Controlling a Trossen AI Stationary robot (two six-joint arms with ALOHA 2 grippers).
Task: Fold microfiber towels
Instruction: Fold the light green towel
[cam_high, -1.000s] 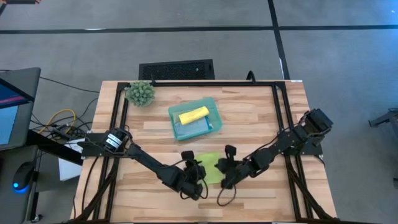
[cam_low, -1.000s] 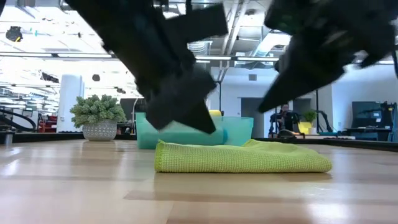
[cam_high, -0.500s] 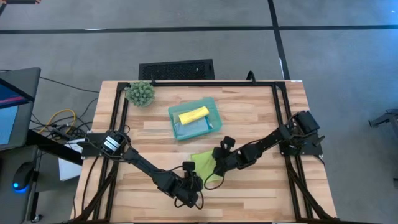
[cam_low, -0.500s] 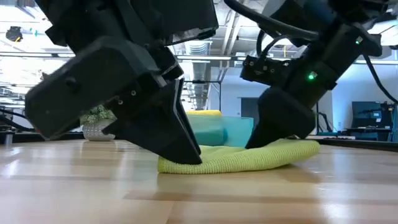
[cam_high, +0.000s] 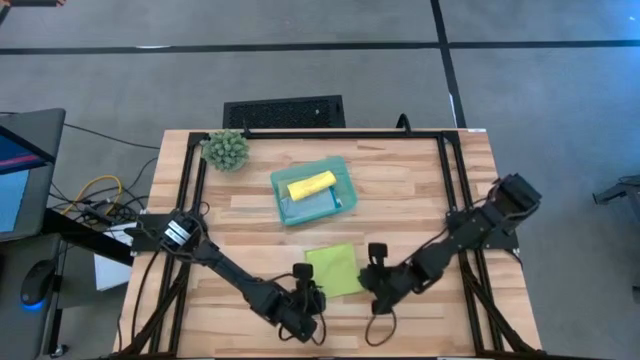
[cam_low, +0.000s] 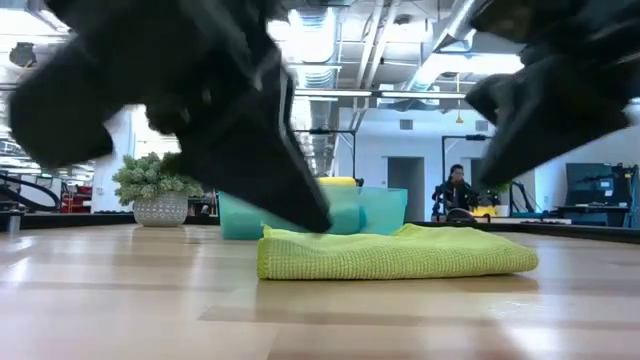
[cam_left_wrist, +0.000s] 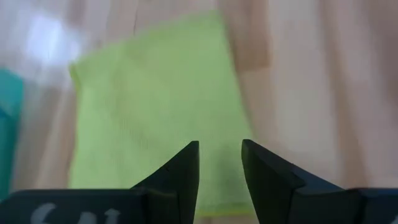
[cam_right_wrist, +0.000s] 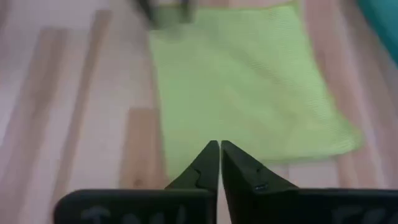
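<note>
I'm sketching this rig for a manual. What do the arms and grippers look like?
Both arms are black, slim and jointed, each with a dark cable looping near the wrist. The left gripper and right gripper each end in two black, wedge-shaped fingers tapering to points. The left arm's base joint carries a round white-marked cap.

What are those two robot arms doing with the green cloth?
They are folding towels. The lime green towel lies folded flat on the wooden table, and neither gripper holds it. The left gripper is beside its near left corner with its fingers slightly apart. The right gripper is just off its right side, fingers nearly together. Behind, a teal tray holds a yellow towel and a light blue towel. A spiky plant ball sits at the far left corner.
</note>
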